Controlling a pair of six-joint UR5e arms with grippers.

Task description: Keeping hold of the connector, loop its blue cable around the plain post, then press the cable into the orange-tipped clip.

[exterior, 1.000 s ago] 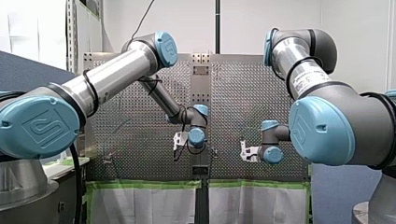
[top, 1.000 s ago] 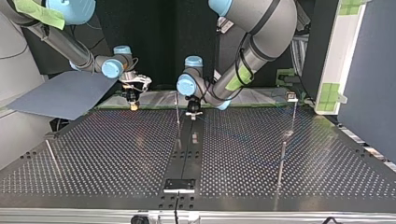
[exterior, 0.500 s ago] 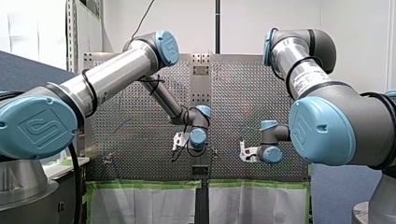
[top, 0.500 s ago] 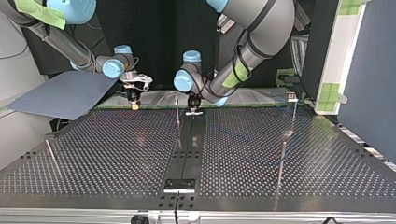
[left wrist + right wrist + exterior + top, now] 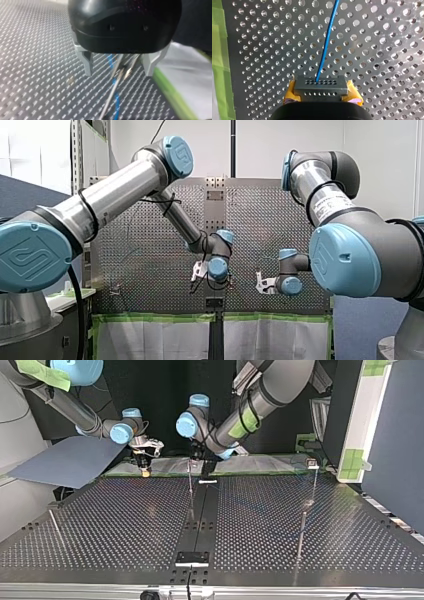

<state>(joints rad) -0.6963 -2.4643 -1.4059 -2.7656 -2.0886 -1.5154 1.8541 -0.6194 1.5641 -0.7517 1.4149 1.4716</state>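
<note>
My right gripper (image 5: 322, 92) was clamped on the black connector (image 5: 320, 86), its yellow pads (image 5: 290, 92) pressing on either side of it. The blue cable (image 5: 325, 45) left the middle of the connector's face and ran straight ahead over the perforated table (image 5: 387, 50). A strip of green tape (image 5: 217, 50) lay along the table's edge off to one side. In the top view this gripper hung at the far edge of the table, left of the middle.

My left gripper (image 5: 118, 73) was spread wide and held nothing. A thin metal post (image 5: 107, 102) stood between its two metal fingers (image 5: 86, 62) without touching either. The blue cable passed between them too, running close beside the post. A second thin, pointed metal piece (image 5: 130, 70) showed next to the post; whether it was the clip I could not tell. In the top view my left gripper was at the post's top, near the far edge at the table's middle, and well apart from my right gripper
</note>
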